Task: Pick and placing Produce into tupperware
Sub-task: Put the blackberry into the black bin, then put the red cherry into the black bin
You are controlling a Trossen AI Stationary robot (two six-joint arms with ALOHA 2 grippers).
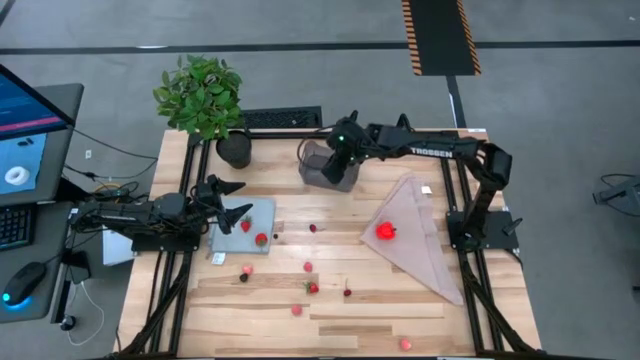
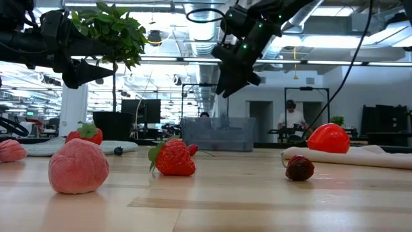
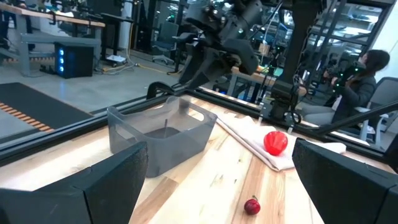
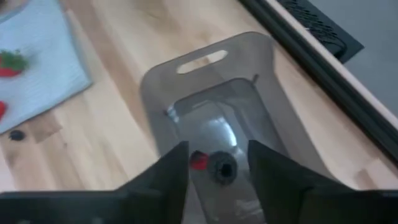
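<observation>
My right gripper (image 4: 217, 163) hung open above the tub (image 4: 211, 112), upper middle of the overhead frame; two berries (image 4: 211, 165) showed between its fingers.

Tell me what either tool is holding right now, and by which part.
Nothing. The right tool hangs open over the tupperware, with produce pieces lying inside; the left tool is open above the mat.
</observation>
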